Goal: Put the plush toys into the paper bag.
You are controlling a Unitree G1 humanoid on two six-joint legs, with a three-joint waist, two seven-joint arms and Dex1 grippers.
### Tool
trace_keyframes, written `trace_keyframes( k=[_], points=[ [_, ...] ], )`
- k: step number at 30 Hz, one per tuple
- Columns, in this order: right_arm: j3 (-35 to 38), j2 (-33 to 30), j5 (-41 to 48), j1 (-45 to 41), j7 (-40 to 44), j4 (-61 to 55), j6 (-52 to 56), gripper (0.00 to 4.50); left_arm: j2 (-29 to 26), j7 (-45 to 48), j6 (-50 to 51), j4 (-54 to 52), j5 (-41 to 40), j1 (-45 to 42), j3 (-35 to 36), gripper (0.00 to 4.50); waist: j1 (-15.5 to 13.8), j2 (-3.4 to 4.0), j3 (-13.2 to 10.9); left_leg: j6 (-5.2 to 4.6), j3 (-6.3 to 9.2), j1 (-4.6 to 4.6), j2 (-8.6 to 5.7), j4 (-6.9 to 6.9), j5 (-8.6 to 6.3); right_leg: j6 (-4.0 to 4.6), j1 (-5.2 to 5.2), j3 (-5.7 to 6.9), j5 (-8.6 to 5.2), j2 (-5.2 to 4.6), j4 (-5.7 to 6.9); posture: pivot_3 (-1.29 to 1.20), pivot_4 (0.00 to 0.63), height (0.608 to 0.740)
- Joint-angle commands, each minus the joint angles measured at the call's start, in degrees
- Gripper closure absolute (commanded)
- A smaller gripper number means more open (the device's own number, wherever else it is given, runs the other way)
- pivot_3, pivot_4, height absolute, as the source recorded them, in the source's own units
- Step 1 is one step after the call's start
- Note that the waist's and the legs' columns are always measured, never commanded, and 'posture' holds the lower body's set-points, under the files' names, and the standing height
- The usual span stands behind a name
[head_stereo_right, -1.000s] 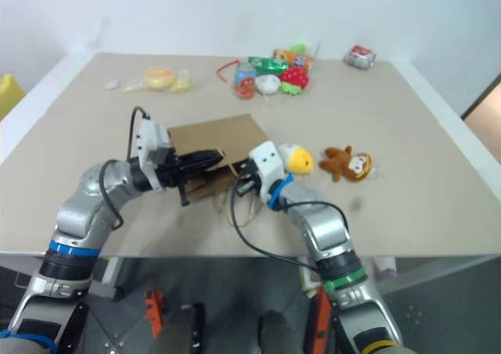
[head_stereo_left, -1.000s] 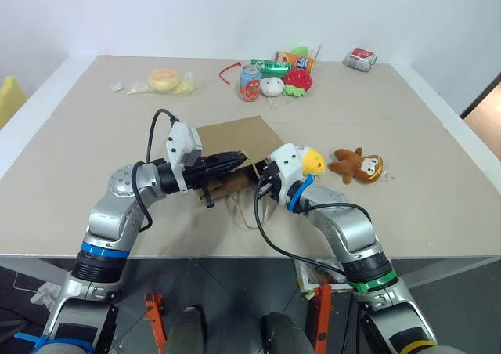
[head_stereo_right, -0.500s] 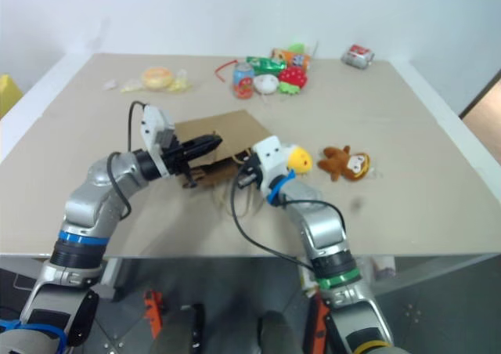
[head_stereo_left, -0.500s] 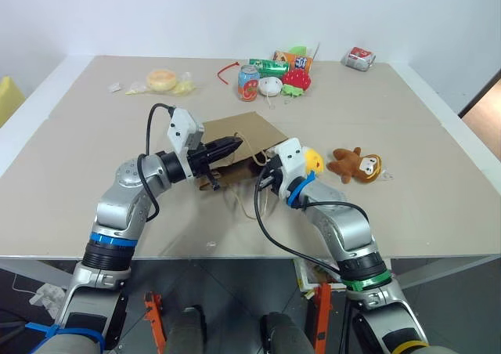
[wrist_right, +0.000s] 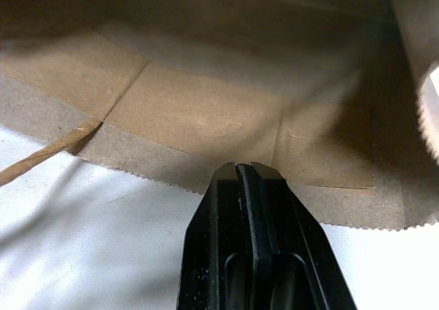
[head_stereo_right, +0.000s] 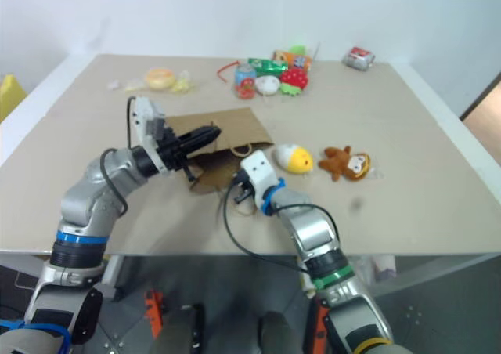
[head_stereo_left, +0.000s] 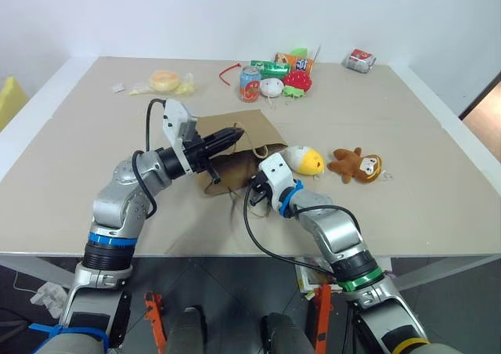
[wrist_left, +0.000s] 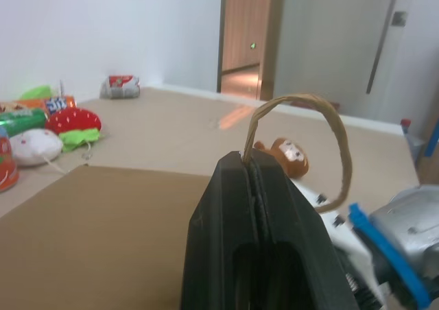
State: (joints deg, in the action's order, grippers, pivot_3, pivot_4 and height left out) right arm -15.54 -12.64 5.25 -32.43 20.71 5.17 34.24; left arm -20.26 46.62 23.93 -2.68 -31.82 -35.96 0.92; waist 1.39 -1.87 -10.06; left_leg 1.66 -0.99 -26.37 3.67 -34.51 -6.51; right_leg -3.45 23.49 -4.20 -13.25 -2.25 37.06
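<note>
Two plush toys lie on the table [head_stereo_left: 94,166] just right of the paper bag [head_stereo_left: 239,146], neither yet inside: the egg-shaped yellow and white toy [head_stereo_left: 304,160] sits close beside the bag's right edge, and the brown monkey [head_stereo_left: 356,165] rests a little further right, apart from it. You have the left gripper [head_stereo_left: 232,135] pressed together on one of the bag's twisted-paper loop handles [wrist_left: 322,145], lifting the upper wall so the mouth gapes toward the near side. Your right gripper [head_stereo_left: 254,196] rests on the table at the near edge of that mouth with its fingers pressed together on nothing; the wrist view looks straight over the serrated lower lip into the bag.

Expect the bag to be light and thin: the paper will crease, and it will likely slide on the table if pushed, so the handle is probably your best hold, though a hard pull could tear it. Both toys should be light and soft, squashing under the fingers and not slipping much. Take the egg toy across its middle, and the monkey by its round body, not a thin limb. Far behind, the red strawberry toy [head_stereo_left: 297,80], small white toy [head_stereo_left: 271,87] and soda can [head_stereo_left: 250,83] are not yours to move.
</note>
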Motion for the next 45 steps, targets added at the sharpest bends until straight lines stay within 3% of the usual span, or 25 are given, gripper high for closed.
trace_keyframes(
  k=[1, 14, 21, 25, 29, 38, 45],
  points=[
    [1.85, 1.16, -1.13, -0.90, -1.66, 1.80, -0.06, 4.46, -0.94, 2.06, 2.31, -7.22, -4.59, -0.40, 1.07, 4.50, 0.03, 0.00, 0.00, 0.00, 0.00, 0.00, 0.00, 0.00, 0.01, 0.02, 0.01, 0.00, 0.02, 0.00, 0.00, 0.00, 0.150, 0.740],
    [10.33, 8.22, 3.62, -6.07, -5.20, 1.16, -0.24, 4.46, 0.03, 0.49, 3.81, -7.50, -6.20, 0.79, 1.23, 4.50, 0.18, 0.01, -0.01, -0.02, 0.00, -0.08, 0.01, 0.06, 0.05, 0.02, 0.19, 0.00, 0.02, 0.03, 0.00, 0.00, 0.150, 0.740],
    [7.82, 9.68, 4.91, -5.19, -2.00, -0.50, 2.96, 4.46, 0.20, 0.84, 3.62, -7.13, -5.87, 1.01, 0.62, 4.50, 0.19, 0.01, -0.01, 0.00, 0.02, -0.16, 0.00, 0.20, 0.03, -0.01, 0.26, -0.01, -0.08, 0.05, 0.00, 0.00, 0.150, 0.740],
    [0.94, 6.98, 2.97, -1.95, 2.64, -2.34, 5.86, 4.46, 0.15, 0.70, 3.77, -7.42, -5.85, 1.16, 0.64, 4.50, 0.24, 0.01, -0.01, 0.00, 0.04, -0.19, 0.01, 0.24, 0.03, 0.00, 0.31, -0.01, -0.12, 0.08, 0.01, 0.00, 0.150, 0.740],
    [-1.23, 5.20, 0.67, -1.42, 2.36, -0.17, 8.13, 4.46, 0.02, 0.41, 3.52, -7.81, -5.52, 1.35, 0.75, 4.50, 0.32, 0.02, -0.01, 0.00, 0.04, -0.20, 0.01, 0.23, 0.03, -0.05, 0.31, -0.01, -0.18, 0.07, 0.01, 0.00, 0.150, 0.740],
    [-2.07, 4.15, -1.83, -2.69, 1.62, 3.13, 9.63, 4.46, 2.10, 0.99, -13.10, -12.44, 3.92, 0.11, -1.87, 4.50, 0.30, 0.00, 0.00, 0.01, 0.03, -0.13, 0.00, 0.17, 0.03, 0.02, 0.21, -0.01, -0.13, 0.03, 0.00, 0.00, 0.150, 0.740],
    [-1.71, 4.29, -1.87, -2.41, 1.20, 3.38, 9.81, 4.46, 2.65, 1.62, -18.71, -13.18, 6.52, 0.32, -3.48, 4.50, 0.28, 0.01, 0.02, 0.02, 0.00, -0.05, 0.00, 0.16, 0.02, 0.11, 0.13, 0.00, -0.06, 0.00, 0.00, 0.00, 0.150, 0.740]
  ],
)
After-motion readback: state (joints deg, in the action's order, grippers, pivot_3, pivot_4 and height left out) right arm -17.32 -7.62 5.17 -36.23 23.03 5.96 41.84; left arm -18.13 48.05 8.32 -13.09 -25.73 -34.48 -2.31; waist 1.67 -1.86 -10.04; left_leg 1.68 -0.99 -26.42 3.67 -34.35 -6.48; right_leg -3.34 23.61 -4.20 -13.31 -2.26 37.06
